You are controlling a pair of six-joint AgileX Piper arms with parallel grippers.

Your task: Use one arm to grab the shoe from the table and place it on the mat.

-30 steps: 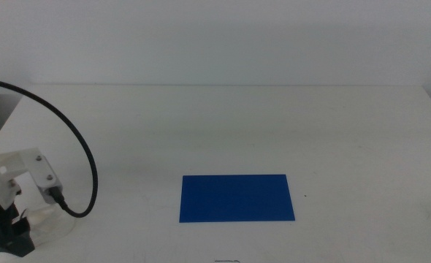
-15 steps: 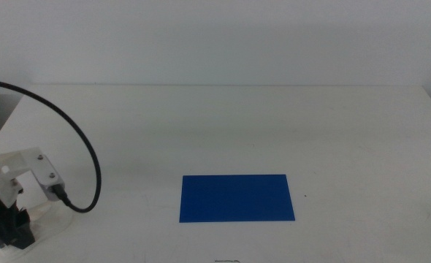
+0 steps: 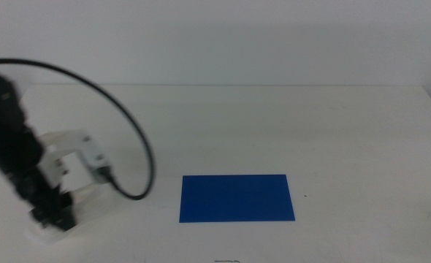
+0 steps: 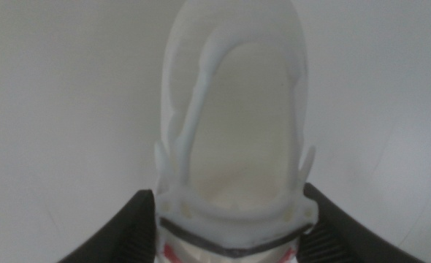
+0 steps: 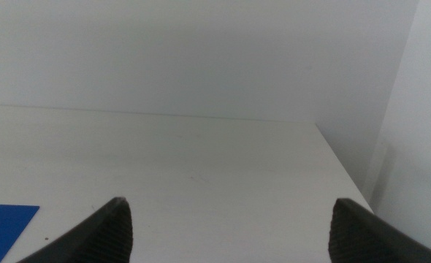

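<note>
The white shoe sits between the two dark jaws of my left gripper, which is shut on its heel end, where a black and red strap shows. In the middle view the left gripper is at the table's front left, with the white shoe just visible under it. The dark blue mat lies flat to the gripper's right, well apart from it. My right gripper is open and empty over the table's right side and is out of the middle view.
The white table stretches wide behind and right of the mat. A black cable loop arcs above the left arm. A corner of the mat shows in the right wrist view. The table's right edge is close to the right gripper.
The left arm has moved to the right, toward the mat, with the shoe in its gripper. Its cable loop has swung right with it. The mat has not moved.
</note>
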